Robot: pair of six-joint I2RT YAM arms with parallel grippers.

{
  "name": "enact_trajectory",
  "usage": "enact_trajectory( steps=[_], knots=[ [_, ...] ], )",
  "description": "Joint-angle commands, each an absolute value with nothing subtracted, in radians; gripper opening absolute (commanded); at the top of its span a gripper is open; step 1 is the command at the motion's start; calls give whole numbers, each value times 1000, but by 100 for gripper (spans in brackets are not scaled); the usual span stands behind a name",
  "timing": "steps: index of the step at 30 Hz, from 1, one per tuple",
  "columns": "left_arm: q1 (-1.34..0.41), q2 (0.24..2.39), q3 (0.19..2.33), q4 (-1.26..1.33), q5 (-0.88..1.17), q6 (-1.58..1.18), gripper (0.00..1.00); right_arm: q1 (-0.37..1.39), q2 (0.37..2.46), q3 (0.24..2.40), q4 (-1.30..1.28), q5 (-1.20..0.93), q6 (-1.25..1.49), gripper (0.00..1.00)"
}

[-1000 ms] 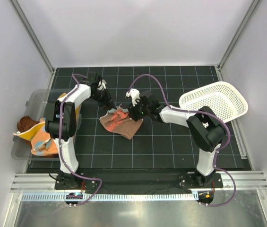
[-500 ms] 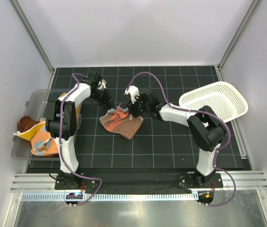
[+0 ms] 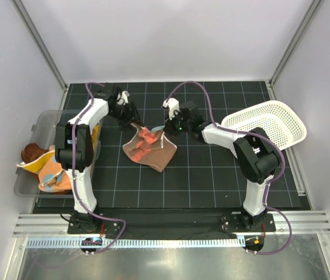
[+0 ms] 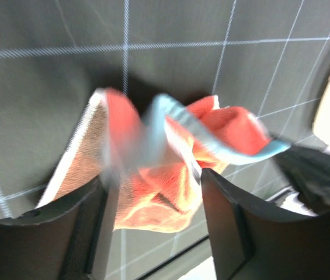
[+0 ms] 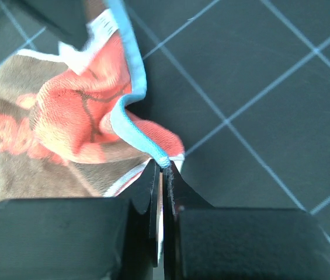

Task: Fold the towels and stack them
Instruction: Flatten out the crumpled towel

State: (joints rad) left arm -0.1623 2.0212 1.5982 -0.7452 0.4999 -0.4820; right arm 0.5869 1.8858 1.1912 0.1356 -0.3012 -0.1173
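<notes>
Right gripper (image 5: 163, 168) clamped shut on light-blue hem of red-orange brown-backed terry towel (image 3: 148, 149). Left gripper (image 4: 153, 195) jaws wide apart just above same towel, nothing held. Towel lies crumpled at ctr of black gridded mat (image 3: 211, 175), btwn both arms.

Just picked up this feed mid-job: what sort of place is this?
Probably a lab robot cell, not a home: plain white walls on metal framing, a black gridded mat, and the left arm and right arm bolted to a rail.
</notes>
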Motion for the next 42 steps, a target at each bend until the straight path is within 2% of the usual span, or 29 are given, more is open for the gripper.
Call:
enact_trajectory(
  steps=[1, 8, 12, 21, 34, 42],
  knots=[
    [-144, 1987, 1632, -744, 502, -387, 63, 552, 1888, 1198, 219, -374, -55, 1],
    [-137, 2025, 1631, -669, 438, -298, 63, 520, 1920, 1213, 218, -414, -14, 1],
    [-127, 2075, 1704, -663, 335, -331, 65, 488, 1954, 1238, 178, -417, 32, 1],
    [-144, 2256, 1890, -637, 293, -400, 65, 394, 1973, 1247, 127, -312, 153, 1],
    [-166, 2404, 2011, -618, 285, -396, 65, 383, 1999, 1276, 95, -299, 147, 1],
    [-219, 2442, 2068, -676, 144, -344, 61, 383, 1996, 1276, 109, -311, 153, 1]
  ],
)
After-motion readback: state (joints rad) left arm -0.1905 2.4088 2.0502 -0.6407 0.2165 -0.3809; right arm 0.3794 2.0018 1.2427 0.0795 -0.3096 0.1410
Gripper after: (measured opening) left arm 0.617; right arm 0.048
